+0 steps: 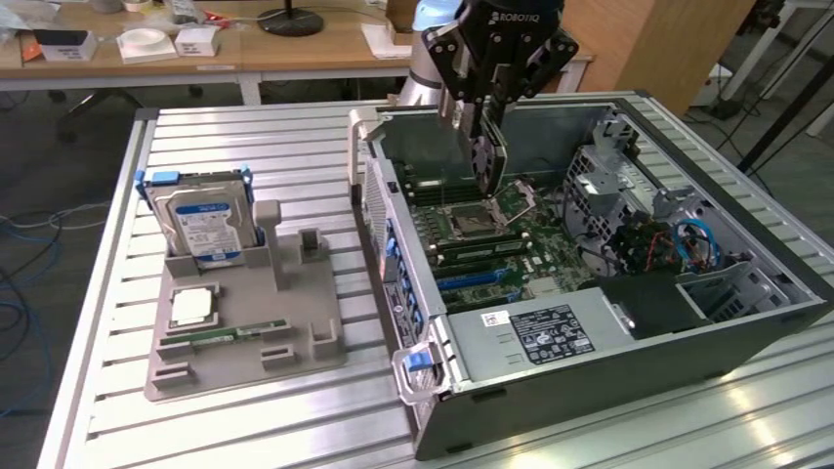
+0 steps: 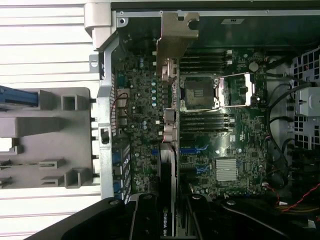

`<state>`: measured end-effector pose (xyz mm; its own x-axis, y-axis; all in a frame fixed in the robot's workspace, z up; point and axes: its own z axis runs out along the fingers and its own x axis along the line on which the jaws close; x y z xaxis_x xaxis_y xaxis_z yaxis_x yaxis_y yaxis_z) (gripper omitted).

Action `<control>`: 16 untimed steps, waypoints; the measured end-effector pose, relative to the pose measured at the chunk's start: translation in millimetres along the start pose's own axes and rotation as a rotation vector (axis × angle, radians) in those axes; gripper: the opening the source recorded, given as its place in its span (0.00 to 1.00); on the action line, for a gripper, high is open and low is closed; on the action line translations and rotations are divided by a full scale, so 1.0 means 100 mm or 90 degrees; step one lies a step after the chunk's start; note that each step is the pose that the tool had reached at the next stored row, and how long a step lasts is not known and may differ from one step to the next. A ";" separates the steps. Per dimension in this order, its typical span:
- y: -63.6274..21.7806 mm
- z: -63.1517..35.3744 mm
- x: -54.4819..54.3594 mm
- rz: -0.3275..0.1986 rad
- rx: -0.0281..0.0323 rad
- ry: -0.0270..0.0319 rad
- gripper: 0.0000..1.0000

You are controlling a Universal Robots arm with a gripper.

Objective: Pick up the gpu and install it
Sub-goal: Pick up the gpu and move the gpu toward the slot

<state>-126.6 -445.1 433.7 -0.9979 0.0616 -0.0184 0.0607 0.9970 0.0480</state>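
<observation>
Hard drive [image 1: 198, 223] upright in grey holder [image 1: 209, 376].

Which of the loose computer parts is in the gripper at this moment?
The graphics card: a thin card, held edge-on by the gripper over the motherboard. The hard drive and memory stick sit on the grey holder.

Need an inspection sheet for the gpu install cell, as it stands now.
Surface: slatted metal table.
Job's things: gpu held edge-on over the motherboard inside the open PC case.
Clutter: grey tray holding hard drive, CPU, memory stick.
Grippers: gripper shut on the gpu.
Cables: blue and red leads inside the case; floor cables.
Surroundings: wooden desks behind.
</observation>
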 end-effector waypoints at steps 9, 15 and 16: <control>0.002 0.001 -0.04 0.000 -0.0004 0.0000 0.26; 0.008 0.003 -0.13 0.000 -0.0004 0.0000 0.26; 0.009 0.003 -0.14 0.000 -0.0004 0.0001 0.26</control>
<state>-112.1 -445.1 433.7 -0.9980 0.0610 -0.0184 0.0600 0.9970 0.0486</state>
